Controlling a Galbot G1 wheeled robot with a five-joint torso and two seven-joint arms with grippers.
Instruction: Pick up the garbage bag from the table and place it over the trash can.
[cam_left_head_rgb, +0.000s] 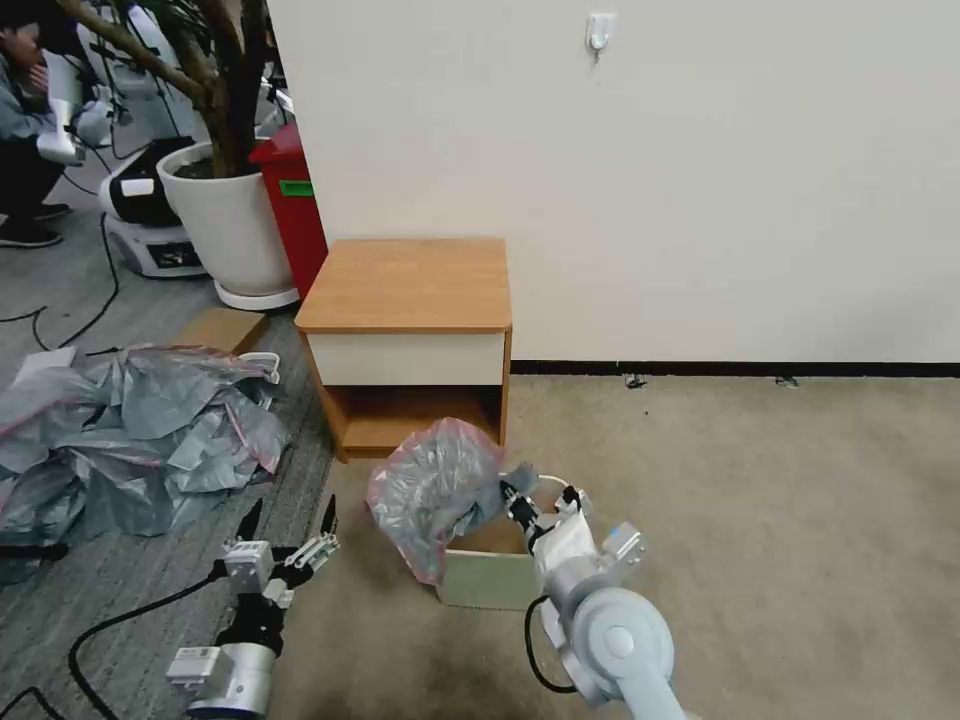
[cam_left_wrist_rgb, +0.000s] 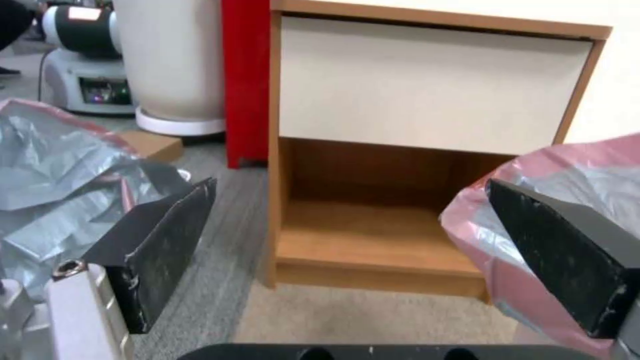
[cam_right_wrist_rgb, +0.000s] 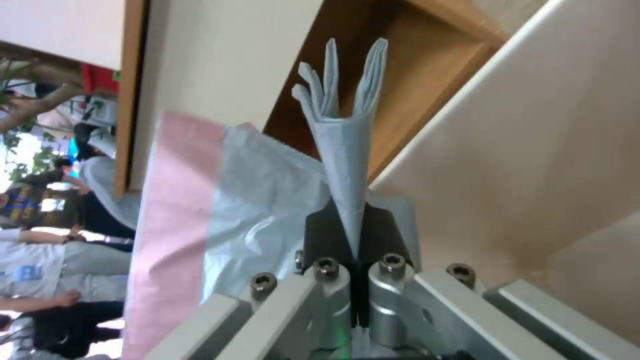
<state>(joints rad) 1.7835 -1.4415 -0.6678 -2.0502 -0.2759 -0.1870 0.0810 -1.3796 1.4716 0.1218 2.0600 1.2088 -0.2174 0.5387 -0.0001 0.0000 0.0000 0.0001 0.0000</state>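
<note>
The right gripper (cam_left_head_rgb: 520, 497) is clamped on a pinched fold of the garbage bag (cam_left_head_rgb: 435, 490), holding it above the trash can (cam_left_head_rgb: 490, 575) on the carpet in front of the table (cam_left_head_rgb: 405, 285); the bag's body billows off to the robot's left of the can, apparently so the pink-rimmed mouth can be worked over the can's edge. The left gripper (cam_left_head_rgb: 288, 525) hangs low beside the bag, jaws spread and empty, seemingly ready to take the opposite rim.
</note>
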